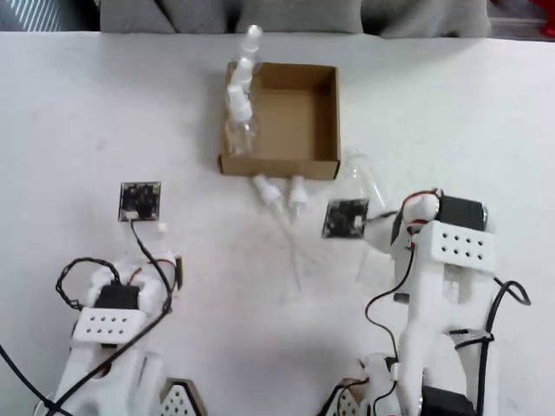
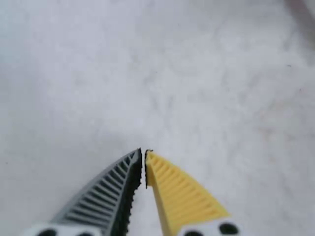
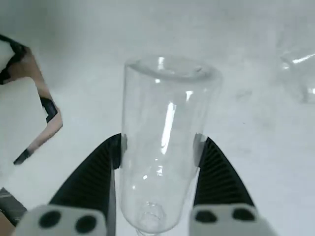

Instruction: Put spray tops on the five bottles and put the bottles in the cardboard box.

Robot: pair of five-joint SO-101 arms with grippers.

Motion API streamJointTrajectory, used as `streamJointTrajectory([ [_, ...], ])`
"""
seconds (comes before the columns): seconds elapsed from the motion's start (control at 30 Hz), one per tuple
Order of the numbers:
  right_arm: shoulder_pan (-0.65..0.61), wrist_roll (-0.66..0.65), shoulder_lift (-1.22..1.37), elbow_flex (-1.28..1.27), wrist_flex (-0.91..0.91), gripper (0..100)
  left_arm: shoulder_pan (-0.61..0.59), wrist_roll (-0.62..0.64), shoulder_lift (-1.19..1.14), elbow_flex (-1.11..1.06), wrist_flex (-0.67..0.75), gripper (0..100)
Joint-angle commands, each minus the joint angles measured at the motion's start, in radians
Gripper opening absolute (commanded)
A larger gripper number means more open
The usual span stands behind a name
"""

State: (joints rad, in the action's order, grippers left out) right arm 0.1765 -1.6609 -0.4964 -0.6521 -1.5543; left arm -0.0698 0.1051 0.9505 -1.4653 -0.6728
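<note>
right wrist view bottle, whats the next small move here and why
Probably a short lift of the bottle: the right end effector is closed on its sides, its neck looks bare, and a loose spray top lies nearby, just outside the cardboard box.

Bright, even light from above washes the white counter [image 1: 87,104] nearly to glare. Faint, soft shadows hug the cardboard box [image 1: 277,165] along its outer walls. White highlights streak the clear bottle [image 3: 167,98] gripped in the right claw [image 3: 160,142].
</note>
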Motion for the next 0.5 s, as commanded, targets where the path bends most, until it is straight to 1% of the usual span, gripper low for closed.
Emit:
streamJointTrajectory([
  [0.0, 0.027, -0.104, -0.024, -0.048, 0.054, 1.8, -0.007, -0.006, 0.036, 0.003, 0.023, 2],
  [0.13, 0.024, -0.123, -0.024, -0.149, 0.159, 2.1, -0.007, -0.006, 0.036, 0.003, 0.023, 2],
  [0.2, 0.024, -0.123, -0.024, -0.184, 0.188, 5.6, -0.007, -0.006, 0.036, 0.003, 0.023, 2],
  [0.33, 0.028, -0.118, -0.024, -0.227, 0.237, 17.5, -0.007, -0.006, 0.036, 0.003, 0.023, 2],
  [0.4, 0.028, -0.104, -0.024, -0.235, 0.252, 18.4, -0.007, -0.006, 0.036, 0.003, 0.023, 2],
  [0.47, 0.028, -0.063, -0.025, -0.23, 0.259, 18.7, -0.007, -0.006, 0.036, 0.003, 0.023, 2],
])
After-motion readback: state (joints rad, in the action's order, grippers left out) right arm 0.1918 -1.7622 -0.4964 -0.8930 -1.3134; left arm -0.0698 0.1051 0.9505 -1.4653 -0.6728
